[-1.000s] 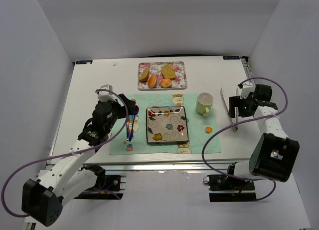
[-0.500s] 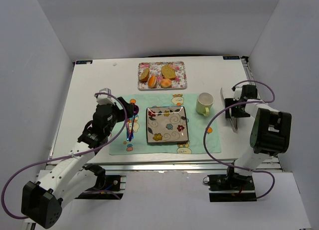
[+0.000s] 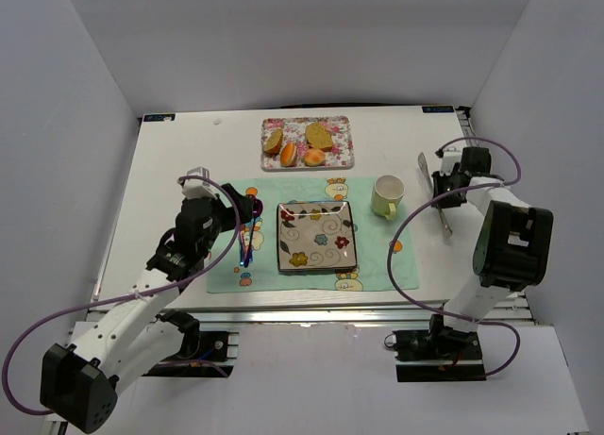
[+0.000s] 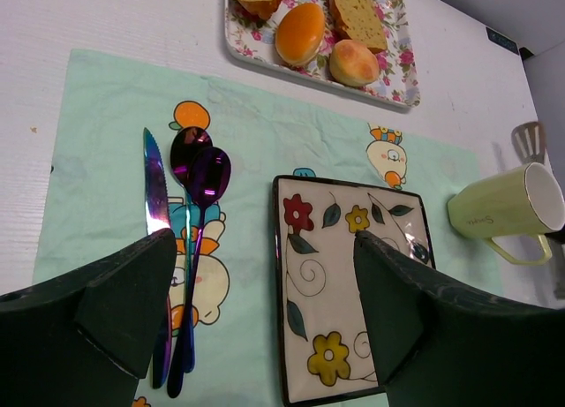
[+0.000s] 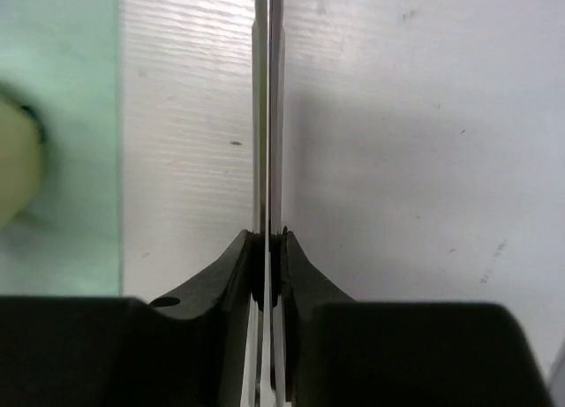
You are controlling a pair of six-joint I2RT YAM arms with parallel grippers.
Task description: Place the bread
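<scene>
The bread (image 3: pixel 288 154) (image 4: pixel 300 33), a small orange-golden oval, lies on the floral tray (image 3: pixel 348 159) (image 4: pixel 395 90) at the back, between two tan slices and a rounder pale bun (image 4: pixel 354 62). My left gripper (image 3: pixel 247 209) (image 4: pixel 265 248) hangs open over the green mat, its fingers spanning the cutlery and the left part of the square flowered plate (image 3: pixel 281 237) (image 4: pixel 335 275). Far from the tray, at the right of the table, my right gripper (image 3: pixel 445 183) (image 5: pixel 267 239) is shut on metal tongs (image 3: pixel 444 223) (image 5: pixel 267 89), pressing their two thin arms together.
A pale green cup (image 3: pixel 386 195) (image 4: pixel 503 213) stands between the plate and the tongs. A knife (image 4: pixel 156 195) and two purple spoons (image 4: pixel 203 173) lie on the mat (image 3: pixel 226 265) left of the plate. White walls enclose the table.
My right gripper has moved in over the tongs and shut on them, and the tongs have shifted slightly. The left arm has hardly moved.
</scene>
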